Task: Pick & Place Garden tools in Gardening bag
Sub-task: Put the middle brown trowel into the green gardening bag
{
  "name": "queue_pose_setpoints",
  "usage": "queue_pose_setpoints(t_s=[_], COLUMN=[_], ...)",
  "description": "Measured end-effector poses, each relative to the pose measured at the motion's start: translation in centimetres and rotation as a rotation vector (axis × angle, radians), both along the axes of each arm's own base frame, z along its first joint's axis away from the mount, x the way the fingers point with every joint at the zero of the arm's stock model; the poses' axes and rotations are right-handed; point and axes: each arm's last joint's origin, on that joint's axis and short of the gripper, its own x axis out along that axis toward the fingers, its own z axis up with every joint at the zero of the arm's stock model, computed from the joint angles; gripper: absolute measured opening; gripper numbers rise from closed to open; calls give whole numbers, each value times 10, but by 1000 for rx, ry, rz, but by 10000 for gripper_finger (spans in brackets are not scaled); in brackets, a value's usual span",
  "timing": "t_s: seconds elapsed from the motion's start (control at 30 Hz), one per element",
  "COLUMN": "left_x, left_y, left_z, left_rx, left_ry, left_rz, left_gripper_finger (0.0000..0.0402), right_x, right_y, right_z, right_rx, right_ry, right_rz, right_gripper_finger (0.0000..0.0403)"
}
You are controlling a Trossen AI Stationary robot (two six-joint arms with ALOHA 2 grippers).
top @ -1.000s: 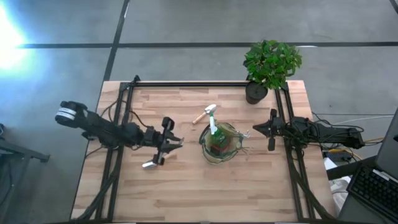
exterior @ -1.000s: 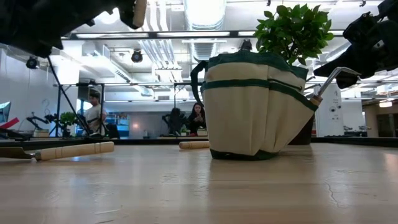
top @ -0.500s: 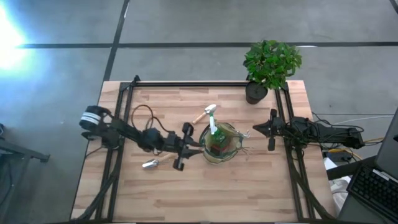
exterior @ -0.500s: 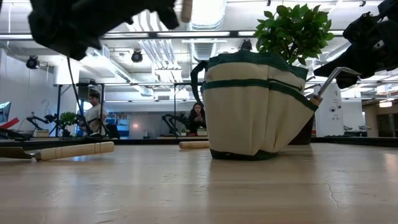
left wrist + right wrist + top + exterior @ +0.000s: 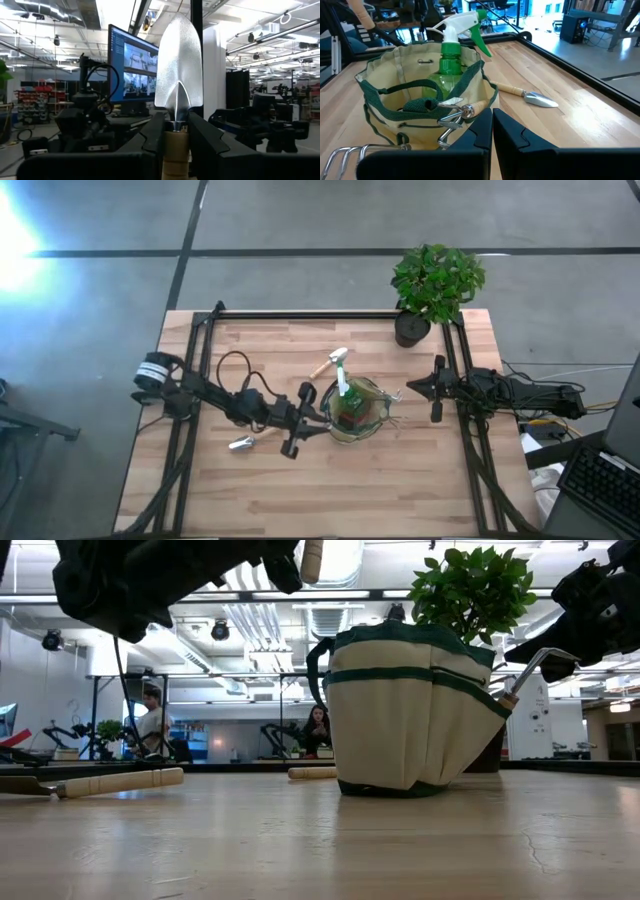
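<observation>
The gardening bag (image 5: 356, 410) is round, cream cloth with green trim, and stands mid-table; it also shows in the low view (image 5: 410, 710). It holds a green spray bottle (image 5: 451, 55), a wooden-handled fork (image 5: 465, 111) and a wire rake (image 5: 345, 150). My left gripper (image 5: 316, 420) is just left of the bag, raised, shut on a trowel with a silver blade (image 5: 179, 65); its wooden handle end shows in the low view (image 5: 312, 558). My right gripper (image 5: 434, 392) waits shut and empty right of the bag. Two more tools lie flat on the table (image 5: 243, 443), (image 5: 330, 363). My left gripper pinches the trowel's wooden handle at its blade end (image 5: 175, 145) between its two fingers. The trowel stands upright across the fingers, and its blade sticks up above the fingertips. The trowel is lifted clear of the table, above the bag's rim.
A potted green plant (image 5: 436, 280) stands at the far right corner. Black frame rails run along the table's left, far and right edges (image 5: 300, 314). Bare wood lies in front of the bag (image 5: 340, 490). People sit in the room beyond (image 5: 152, 720).
My left gripper has moved toward the table's right edge, up to the bag's left side, carrying the trowel clear of the table. The tool on the left of the table has stayed where it was.
</observation>
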Motion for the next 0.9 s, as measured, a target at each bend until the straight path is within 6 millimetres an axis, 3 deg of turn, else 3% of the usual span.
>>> queue_pose_setpoints(t_s=[0.37,0.7,0.9], left_x=[6,39,49], left_y=[1,0,-2], left_z=[-12,-30,-38], left_rx=[40,28,-1], left_ry=[44,52,38], left_rz=[21,35,23], left_gripper_finger=[66,66,66], right_x=[0,0,0], right_y=[0,0,0], right_z=[0,0,0], right_rx=[0,0,0], right_ry=[0,0,0], right_rz=[0,0,0], right_gripper_finger=[8,8,8])
